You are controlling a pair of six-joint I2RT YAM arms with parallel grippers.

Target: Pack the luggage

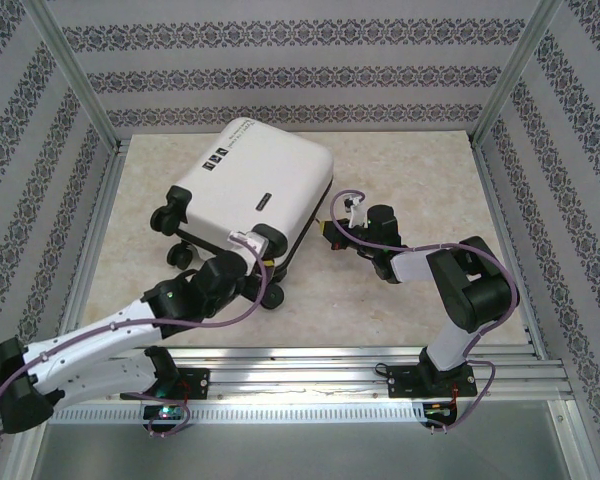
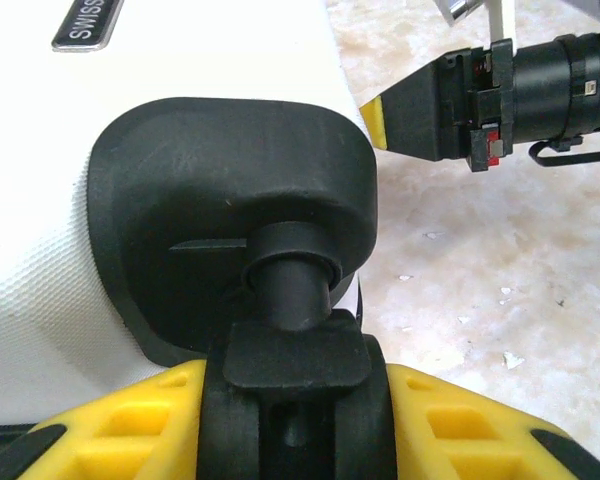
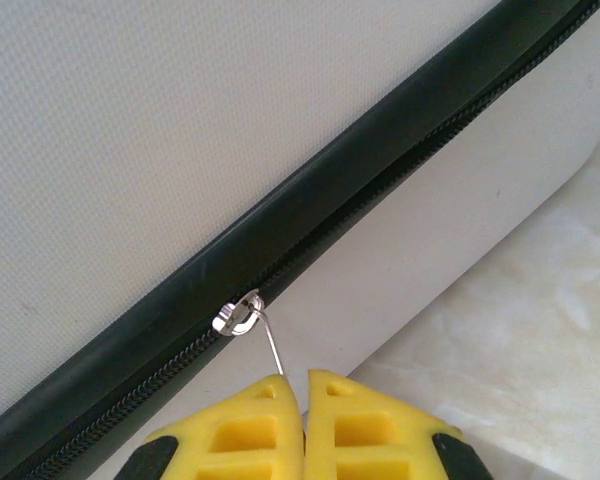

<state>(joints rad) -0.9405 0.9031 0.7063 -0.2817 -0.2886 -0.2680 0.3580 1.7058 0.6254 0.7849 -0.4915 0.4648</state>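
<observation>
luggage [image 1: 255,185], right claw [image 3: 306,380] pinching zipper pull [image 3: 238,317]

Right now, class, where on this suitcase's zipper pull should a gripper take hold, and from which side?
Pinch the thin tab of the zipper pull, not the slider. Probably come from the table beside the suitcase, facing the zip seam: the tab sticks outward from the shell, as the right gripper shows, shut on it.

Marbled tabletop [image 1: 420,170], patterned walls [image 1: 300,80]
</observation>
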